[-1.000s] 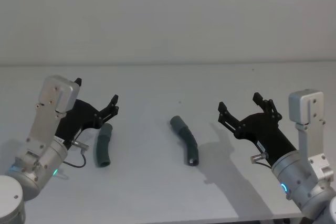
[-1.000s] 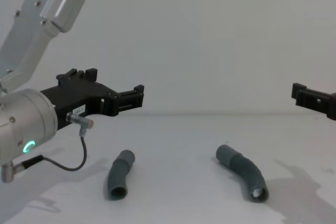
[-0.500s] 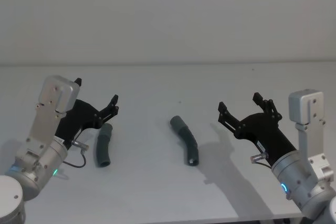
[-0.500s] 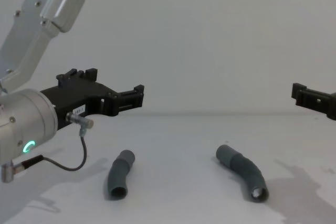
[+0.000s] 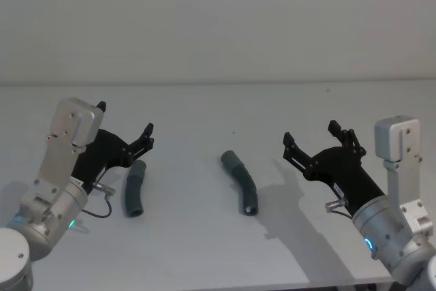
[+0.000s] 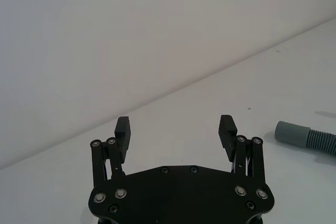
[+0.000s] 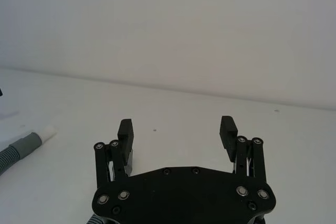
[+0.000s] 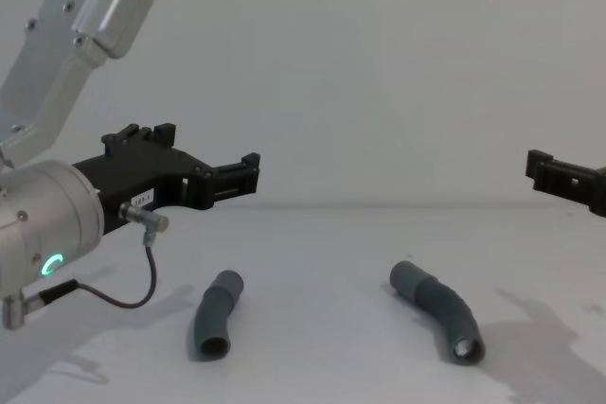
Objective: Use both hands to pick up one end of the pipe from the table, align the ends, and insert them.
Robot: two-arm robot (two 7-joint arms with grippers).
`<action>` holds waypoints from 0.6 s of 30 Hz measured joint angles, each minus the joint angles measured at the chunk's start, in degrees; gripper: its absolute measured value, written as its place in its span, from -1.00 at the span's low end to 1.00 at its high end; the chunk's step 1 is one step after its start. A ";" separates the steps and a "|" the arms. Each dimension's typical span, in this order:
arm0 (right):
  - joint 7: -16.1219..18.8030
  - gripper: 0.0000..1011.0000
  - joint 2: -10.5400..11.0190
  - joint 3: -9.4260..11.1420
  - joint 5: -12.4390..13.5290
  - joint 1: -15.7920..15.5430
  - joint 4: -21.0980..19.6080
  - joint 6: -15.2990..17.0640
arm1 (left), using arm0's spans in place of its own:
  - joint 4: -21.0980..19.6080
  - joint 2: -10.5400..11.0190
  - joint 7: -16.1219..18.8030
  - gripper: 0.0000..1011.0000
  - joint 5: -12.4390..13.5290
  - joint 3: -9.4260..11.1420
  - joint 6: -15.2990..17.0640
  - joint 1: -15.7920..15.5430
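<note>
Nothing has moved: the dark grey ribbed white-tipped hose piece (image 5: 240, 180) lies on the white tabletop (image 5: 204, 250), its plain grey twin (image 5: 133, 189) well left of it. The black left gripper (image 5: 125, 119) and right gripper (image 5: 310, 133) flank it aloft, fingers spread and empty; pickup remains unstarted.

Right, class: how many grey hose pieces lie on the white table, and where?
2. The left hose piece lies on the table by the open left pincer; the middle hose piece lies near centre, left of the open right pincer. Neither is held.

Matt table (image 5: 204, 117); ribbed, rubbery-lkg pipe pcs (image 5: 242, 180)
</note>
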 joint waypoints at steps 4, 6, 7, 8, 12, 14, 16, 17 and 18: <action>0.00 0.98 0.00 0.00 0.00 0.00 0.00 0.00 | 0.00 0.00 0.00 0.98 0.00 0.00 0.00 0.00; 0.00 0.98 0.00 0.00 0.00 0.00 0.00 0.00 | 0.00 0.00 0.00 0.98 0.00 0.00 0.00 0.00; 0.00 0.98 0.00 0.00 0.00 0.00 0.00 0.00 | 0.00 -0.01 0.00 0.98 0.00 -0.01 0.01 0.00; 0.00 0.98 0.00 0.00 0.00 0.00 0.00 0.00 | -0.02 -0.02 -0.01 0.98 0.01 -0.02 0.06 0.00; 0.00 0.98 0.00 0.00 0.00 0.00 0.00 0.00 | -0.60 -0.03 -0.10 0.98 -0.12 -0.18 1.61 0.00; 0.00 0.98 0.00 0.00 0.00 0.00 0.00 0.00 | -0.96 -0.04 -0.15 0.98 -0.28 -0.28 2.44 -0.01; 0.00 0.98 0.00 0.00 0.00 0.00 0.00 0.00 | -1.50 -0.05 -0.23 0.98 -0.61 -0.42 4.17 -0.02; 0.00 0.98 0.00 0.00 0.00 0.00 0.00 0.00 | -1.72 -0.05 -0.25 0.98 -0.73 -0.46 4.73 -0.03; 0.00 0.98 0.00 0.00 0.00 0.00 0.00 0.00 | -1.93 -0.06 -0.27 0.98 -0.85 -0.51 5.34 -0.04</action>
